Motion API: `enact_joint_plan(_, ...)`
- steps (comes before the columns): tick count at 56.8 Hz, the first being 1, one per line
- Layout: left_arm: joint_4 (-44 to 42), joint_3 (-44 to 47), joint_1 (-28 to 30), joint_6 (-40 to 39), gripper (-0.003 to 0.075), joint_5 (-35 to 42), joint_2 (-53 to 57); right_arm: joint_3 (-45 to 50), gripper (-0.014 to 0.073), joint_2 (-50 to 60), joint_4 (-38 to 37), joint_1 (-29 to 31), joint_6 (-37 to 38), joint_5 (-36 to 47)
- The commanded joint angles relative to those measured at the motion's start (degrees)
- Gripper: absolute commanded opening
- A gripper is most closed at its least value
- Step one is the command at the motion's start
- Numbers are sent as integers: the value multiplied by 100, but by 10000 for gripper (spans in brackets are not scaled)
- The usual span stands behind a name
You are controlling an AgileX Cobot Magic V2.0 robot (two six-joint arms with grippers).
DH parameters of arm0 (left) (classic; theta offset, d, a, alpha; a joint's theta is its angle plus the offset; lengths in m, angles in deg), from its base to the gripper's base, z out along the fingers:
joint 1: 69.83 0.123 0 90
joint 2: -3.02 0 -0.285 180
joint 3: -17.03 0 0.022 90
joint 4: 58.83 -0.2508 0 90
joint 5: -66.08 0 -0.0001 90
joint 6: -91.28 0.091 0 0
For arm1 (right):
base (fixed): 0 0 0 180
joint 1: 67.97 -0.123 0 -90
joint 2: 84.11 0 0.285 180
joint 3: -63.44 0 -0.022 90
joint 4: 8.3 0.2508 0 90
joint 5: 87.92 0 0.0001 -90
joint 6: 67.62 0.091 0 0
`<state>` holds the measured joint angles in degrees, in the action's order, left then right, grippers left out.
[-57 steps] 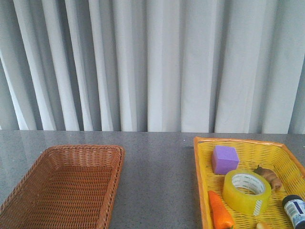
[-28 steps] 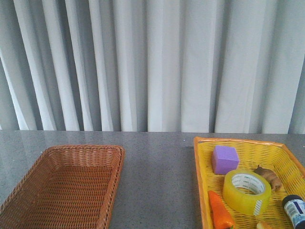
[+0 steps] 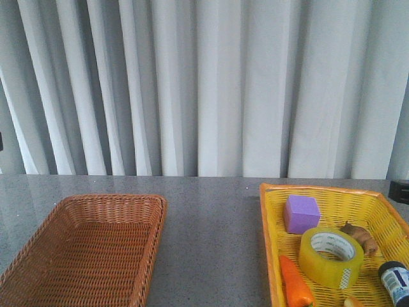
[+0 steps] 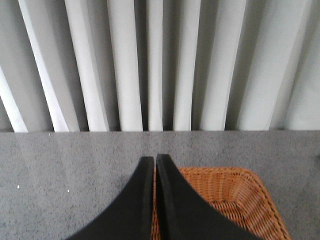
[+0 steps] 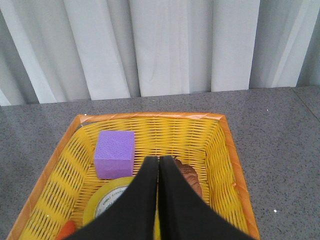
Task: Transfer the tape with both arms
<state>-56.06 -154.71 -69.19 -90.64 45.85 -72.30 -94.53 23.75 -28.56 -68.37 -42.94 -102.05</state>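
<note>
The tape [image 3: 331, 256], a wide yellow translucent roll with a white printed core, lies flat in the yellow basket [image 3: 339, 197] at the right. In the right wrist view it [image 5: 107, 197] is partly hidden behind my fingers. My right gripper [image 5: 158, 159] is shut and empty, above the basket, over the tape and a brown object. My left gripper [image 4: 154, 159] is shut and empty, above the rim of the brown wicker basket [image 4: 225, 195]. In the front view only a dark bit of each arm [image 3: 401, 190] shows, at the right edge and the far left edge.
The yellow basket also holds a purple cube [image 3: 301, 213], a brown figure [image 3: 360, 235], an orange carrot [image 3: 295, 283] and a dark bottle [image 3: 395, 280]. The empty brown wicker basket [image 3: 89, 246] stands at the left. Grey tabletop [image 3: 211, 243] lies between the baskets, with curtains behind.
Small dark parts have come into the front view at the right edge and the far left edge. The baskets and their contents have not moved.
</note>
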Motion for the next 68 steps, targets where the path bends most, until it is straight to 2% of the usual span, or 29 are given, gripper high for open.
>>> enact_joint_plan(1,55,-198,-26,-48,-1,387,24,-181,-4,29,-236,-6,-120,488)
enact_joint_plan(11,219,-198,-26,-24,50,565,-49,-181,53,-178,-368,-6,-129,290)
enact_joint_plan(17,209,-198,-26,73,100,558,-129,-181,149,-395,-368,-6,-156,167)
enact_joint_plan(21,209,-198,-26,147,145,558,-207,-186,244,-524,-368,-6,-269,121)
enact_joint_plan(25,220,-198,-26,147,206,566,-283,-281,346,-656,-345,-6,-300,-38)
enact_joint_plan(33,541,-198,-26,147,382,611,-449,-877,547,-1035,-261,-6,-300,-662)
enact_joint_plan(38,667,-198,-26,152,483,542,-596,-1468,617,-1355,-159,0,-300,-1203)
enact_joint_plan(44,667,-198,-26,152,549,321,-797,-2347,628,-1885,44,0,-399,-2070)
enact_joint_plan(54,874,-198,-26,152,552,87,-977,-3766,609,-3050,808,7,-1084,-3131)
enact_joint_plan(61,964,-198,-26,152,552,167,-951,-4275,591,-3731,1231,7,-1432,-3462)
enact_joint_plan(68,960,-198,-26,193,552,143,-937,-4461,589,-4209,1309,7,-1535,-3579)
